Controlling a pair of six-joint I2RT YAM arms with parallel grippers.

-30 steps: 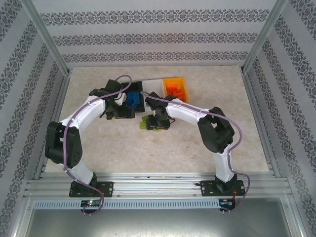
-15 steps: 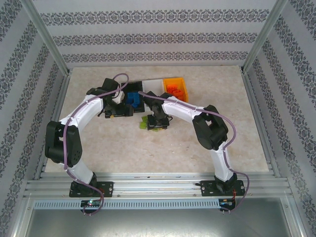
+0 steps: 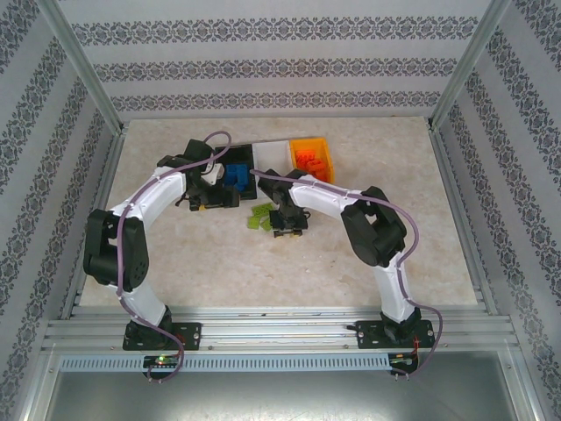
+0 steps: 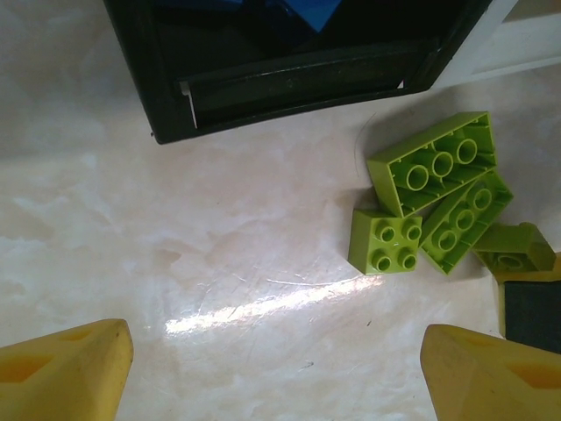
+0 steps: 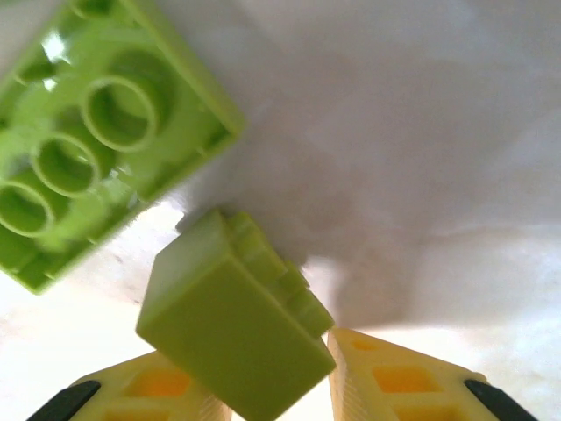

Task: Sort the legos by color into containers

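Left gripper (image 4: 280,377): fingers spread wide and nothing between them, only bare table (image 3: 263,272). In the top view it hangs at the near side of the black bin (image 3: 244,151). From the left wrist camera the bin's near wall (image 4: 289,88) lies just ahead of the fingertips (image 4: 66,377).

Black bin contents: blue legos (image 3: 235,175). A blue corner (image 4: 307,9) shows in the left wrist view.

White bin (image 3: 273,153): stands between the black bin and the orange bin (image 3: 323,146), all three side by side at the far middle of the table. I cannot tell what it holds. Orange bin: orange-red legos (image 3: 307,160) inside.

Green legos (image 3: 259,217): loose cluster on the table just in front of the black and white bins, outside every bin. Left wrist view resolves:
- long brick (image 4: 434,162), underside up
- second long brick (image 4: 465,219) touching it, underside up
- square brick (image 4: 386,241), studs up, against both
- small brick (image 4: 513,250) at the cluster's right edge

Right gripper (image 3: 287,224): down at the right end of the cluster. In the right wrist view its fingers (image 5: 403,377) are drawn in close on either side of the small brick (image 5: 232,324). The brick sits tilted between them, studs toward the right finger. It appears clamped. The long brick (image 5: 96,132) lies just beyond it, apart from the fingers.
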